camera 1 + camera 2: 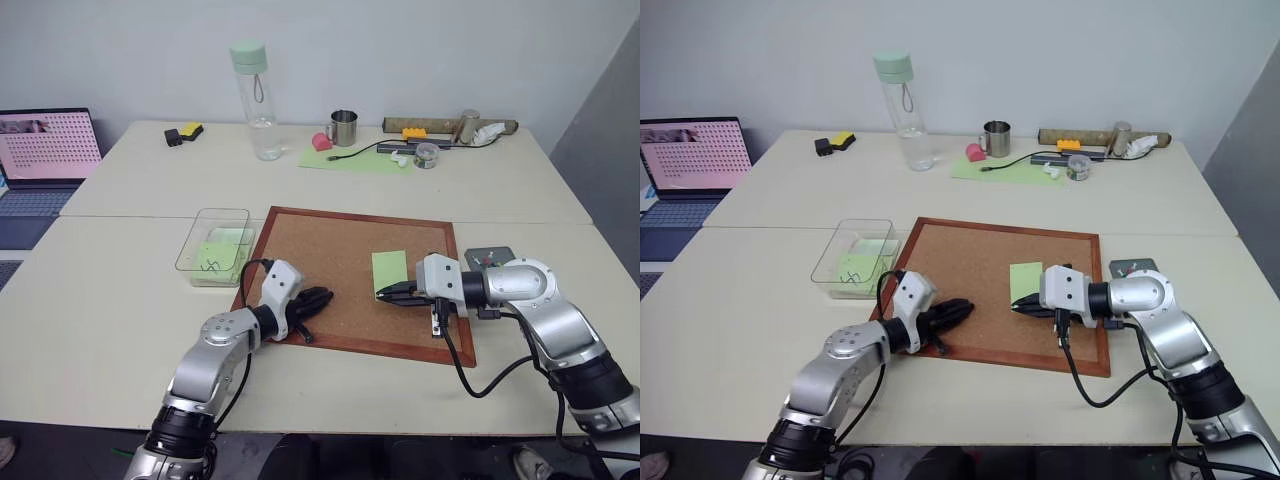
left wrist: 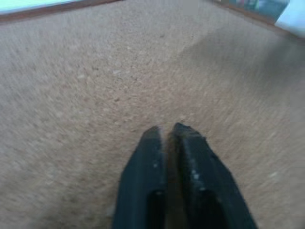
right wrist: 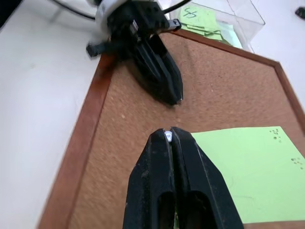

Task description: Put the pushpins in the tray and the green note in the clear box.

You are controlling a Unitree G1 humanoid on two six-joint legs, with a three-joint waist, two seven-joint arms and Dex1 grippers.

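as the right gripper (image 3: 168,135) pinches a white pushpin (image 3: 167,137) by the green note (image 3: 248,164), nxt: carry right to tray (image 1: 489,257); left gripper (image 2: 165,130) nearly shut, empty.

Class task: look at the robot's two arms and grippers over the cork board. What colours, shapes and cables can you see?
Both arms have rounded silver-grey shells with black joints. A black cable loops beside each wrist. The left gripper and right gripper each have a white block behind two black tapered fingers that narrow to a blunt tip.
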